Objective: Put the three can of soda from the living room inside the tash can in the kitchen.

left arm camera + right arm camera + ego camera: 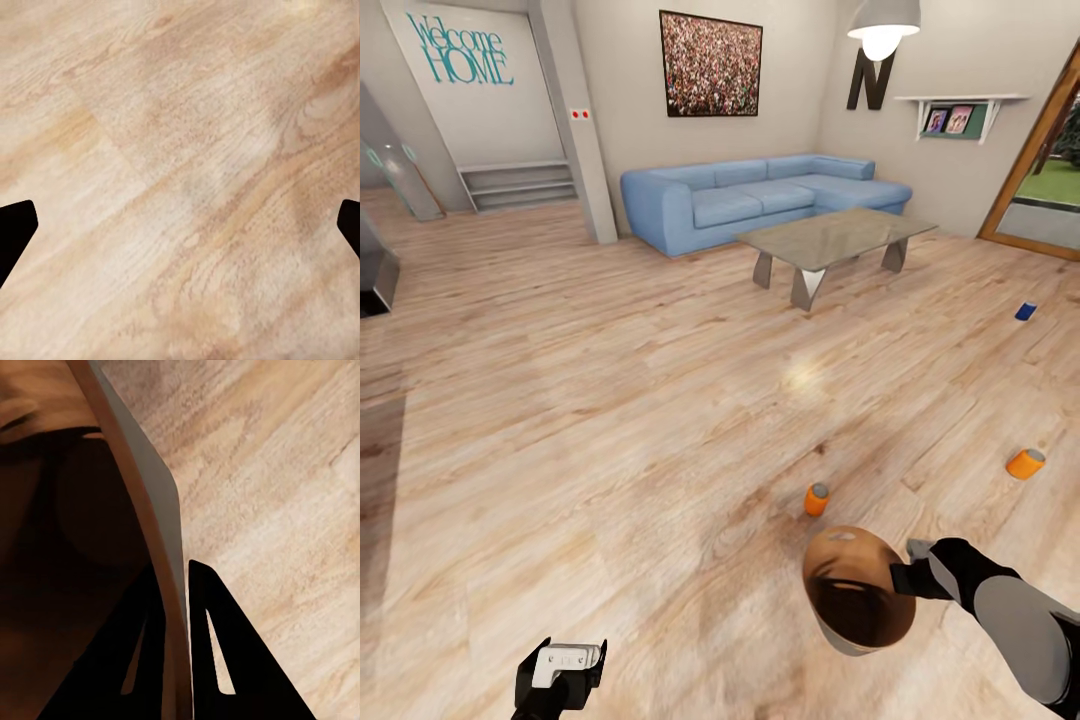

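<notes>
I am in the living room, on its light wood floor (610, 400). The tash can (857, 590) hangs tilted above the floor, its glossy orange-brown inside facing me. My right gripper (905, 578) is shut on its rim; the right wrist view has the grey wall (161, 510) pinched between both fingers (225, 660). One orange can of soda (816, 498) stands just beyond the bin. A second orange can (1025, 463) lies farther right, and the blue can (1026, 311) sits near the glass door. My left gripper (565, 665) hangs open over bare floor, its fingertips (15, 232) wide apart.
A blue corner sofa (760, 195) and a grey low table (830, 240) stand at the back. Wood-framed glass doors (1050, 170) are at the right. A pillar (580, 130) and steps (520, 185) lie back left; a dark object (375, 270) sits at the left edge.
</notes>
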Available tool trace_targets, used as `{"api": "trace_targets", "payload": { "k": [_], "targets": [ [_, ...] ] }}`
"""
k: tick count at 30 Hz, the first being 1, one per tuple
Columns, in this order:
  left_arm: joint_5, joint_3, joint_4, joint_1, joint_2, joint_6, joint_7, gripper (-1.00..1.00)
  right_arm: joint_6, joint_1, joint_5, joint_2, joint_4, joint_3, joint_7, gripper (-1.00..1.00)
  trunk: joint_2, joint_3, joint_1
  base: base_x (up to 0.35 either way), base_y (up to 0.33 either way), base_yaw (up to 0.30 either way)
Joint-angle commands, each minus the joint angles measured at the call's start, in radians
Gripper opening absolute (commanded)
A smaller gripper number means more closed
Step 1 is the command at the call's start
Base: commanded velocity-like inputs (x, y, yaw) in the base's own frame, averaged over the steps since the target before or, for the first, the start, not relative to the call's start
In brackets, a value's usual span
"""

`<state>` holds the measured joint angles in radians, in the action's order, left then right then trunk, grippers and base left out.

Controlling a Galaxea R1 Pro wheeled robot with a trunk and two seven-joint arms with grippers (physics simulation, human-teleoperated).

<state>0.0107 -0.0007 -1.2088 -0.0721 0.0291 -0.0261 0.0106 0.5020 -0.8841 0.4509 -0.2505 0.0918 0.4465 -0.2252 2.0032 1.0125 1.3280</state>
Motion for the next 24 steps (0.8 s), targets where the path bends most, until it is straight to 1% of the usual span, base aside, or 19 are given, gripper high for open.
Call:
{"api": "trace_targets", "payload": {
  "k": [1,4,7,8,9,11,12,14,19,22,23,24],
  "targets": [
    [0.0,0.0,0.0,0.0,0.0,0.0,0.0,1.0,0.001,0.002,-0.008,0.001,0.0,0.008,-0.004,-1.0,-0.007,-0.003,-0.004,0.0,0.0,0.0],
    [0.0,0.0,0.0,0.0,0.0,0.0,0.0,1.0,0.0,0.009,-0.008,0.004,0.0,0.008,-0.005,-1.0,-0.028,-0.013,-0.015,0.0,0.0,0.0],
    [0.0,0.0,0.0,0.0,0.0,0.0,0.0,1.0,0.0,0.011,-0.018,0.004,0.002,0.008,-0.004,-1.0,-0.049,-0.022,-0.027,0.0,0.0,0.0],
    [0.0,0.0,0.0,0.0,0.0,0.0,-0.001,1.0,0.0,0.012,-0.025,0.004,0.002,0.008,-0.004,-1.0,-0.056,-0.025,-0.031,0.0,0.0,0.0],
    [0.0,0.0,0.0,0.0,0.0,0.0,-0.001,1.0,0.0,0.013,-0.045,0.003,0.002,0.008,-0.004,-1.0,-0.063,-0.028,-0.035,0.0,0.0,0.0],
    [0.0,0.0,-0.001,0.0,0.0,0.0,-0.001,1.0,0.0,0.014,-0.064,0.002,0.003,0.008,-0.004,-1.0,-0.077,-0.035,-0.042,0.0,0.0,0.0],
    [0.0,0.0,0.0,0.0,0.0,0.0,-0.001,1.0,0.0,0.018,-0.086,0.0,0.004,0.008,-0.005,-1.0,-0.084,-0.038,-0.046,0.0,0.0,0.0],
    [0.0,0.0,-0.001,0.0,0.0,0.0,-0.003,1.0,-0.004,0.04,-0.101,0.001,0.012,0.008,-0.007,-1.0,-0.098,-0.047,-0.054,0.0,0.0,0.0],
    [0.0,0.0,0.0,0.0,0.0,0.0,-0.002,1.0,-0.033,0.05,-0.107,0.0,0.012,0.007,-0.011,-1.0,-0.133,-0.07,-0.073,0.0,0.0,0.0],
    [0.0,0.0,0.0,0.0,0.0,0.001,-0.001,1.0,-0.04,0.053,-0.109,-0.003,0.01,0.008,-0.025,-1.0,-0.154,-0.084,-0.084,0.0,0.0,0.0],
    [0.0,0.0,-0.001,0.0,0.0,0.001,-0.001,1.0,-0.044,0.056,-0.108,-0.009,0.012,0.008,-0.067,-1.0,-0.161,-0.088,-0.088,0.0,0.0,0.0],
    [0.0,0.0,-0.001,0.0,0.0,0.0,-0.002,1.0,-0.045,0.059,-0.107,-0.01,0.012,0.008,-0.075,-1.0,-0.168,-0.093,-0.092,0.0,0.0,0.0]
  ]
}}
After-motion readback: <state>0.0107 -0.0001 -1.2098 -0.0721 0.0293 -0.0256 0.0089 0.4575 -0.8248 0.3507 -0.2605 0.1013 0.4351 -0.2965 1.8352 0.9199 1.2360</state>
